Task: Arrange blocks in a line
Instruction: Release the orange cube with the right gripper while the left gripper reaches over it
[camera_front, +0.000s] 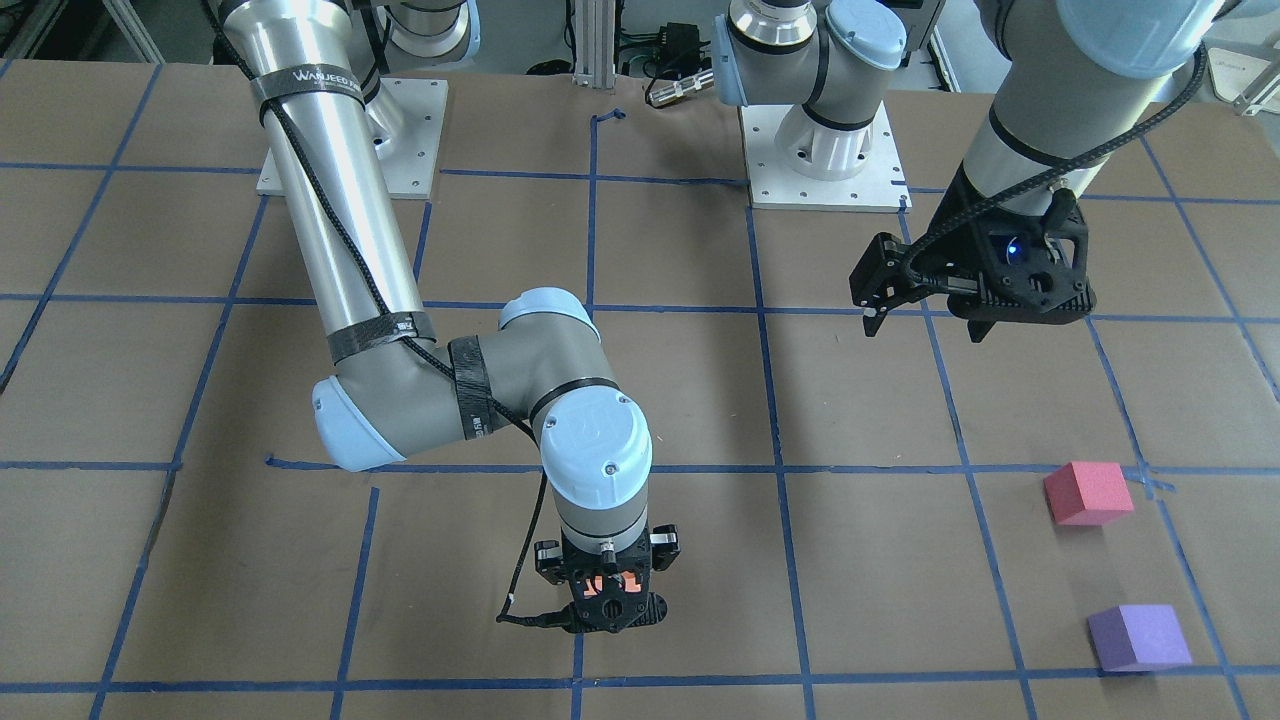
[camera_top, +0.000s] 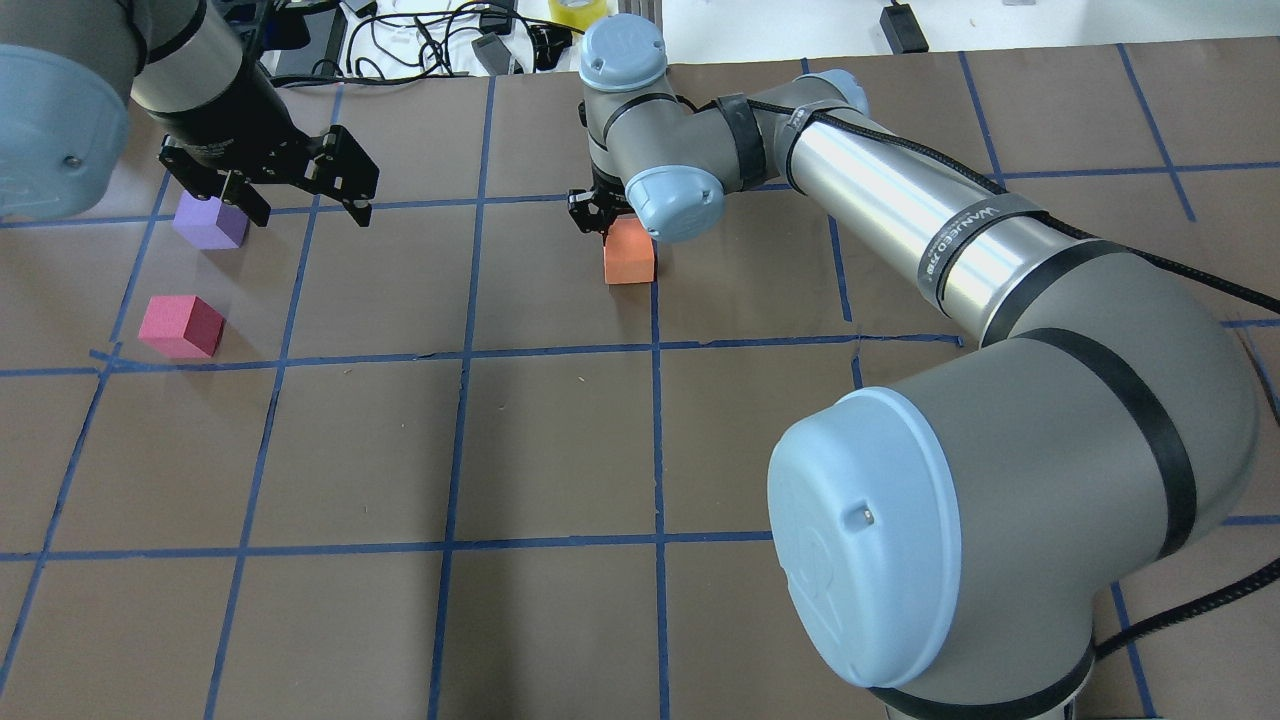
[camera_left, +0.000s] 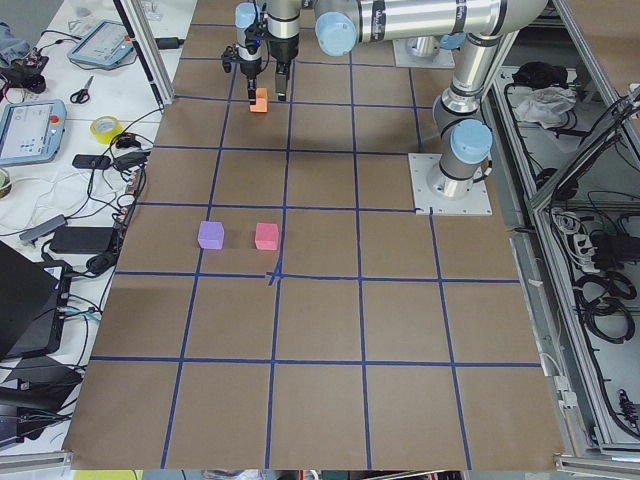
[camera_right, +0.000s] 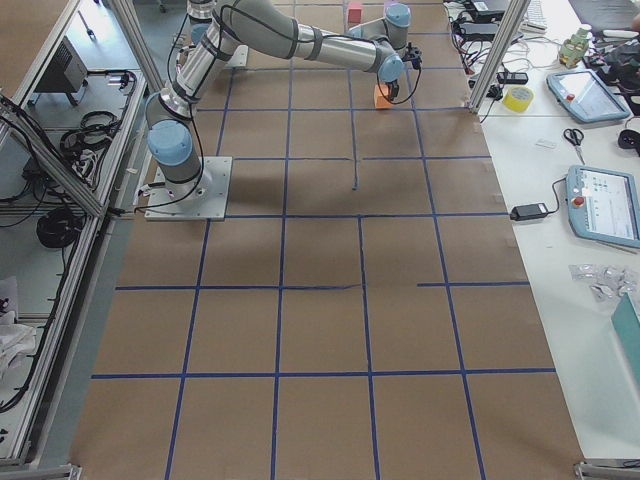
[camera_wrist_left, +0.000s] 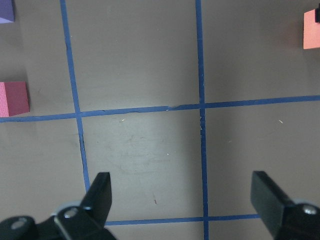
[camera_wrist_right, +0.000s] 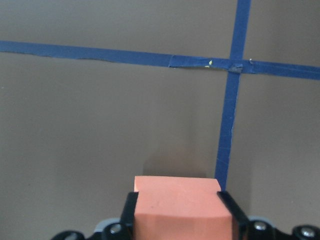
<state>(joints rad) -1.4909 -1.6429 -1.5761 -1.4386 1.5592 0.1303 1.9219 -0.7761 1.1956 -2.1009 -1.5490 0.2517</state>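
Right claw is pinching the orange block. One finger sits flat on each of two opposite side faces, and the block is square in the jaws. Can't tell if it's resting on the worktop or just off it.

Landmark is the pinkish-red block:
- Orange block: well apart from it, toward the robot's right, next to a blue tape line.
- Purple block: just beside it, small gap, on the side away from the robot base.
- Left claw: spread wide, empty, hovering near it on the orange block's side.

Handling (judgement): the blocks look like matte foam, so light, soft and grippy, not fragile. Slip risk is low. Squash and spring-back on release look like the real issue, so use light force. Grip mid-face on parallel sides, never on corners or edges, or the cube twists. The current grip looks right. The pinkish-red and purple pair already set the line, but the orange block is being set down well apart from them.
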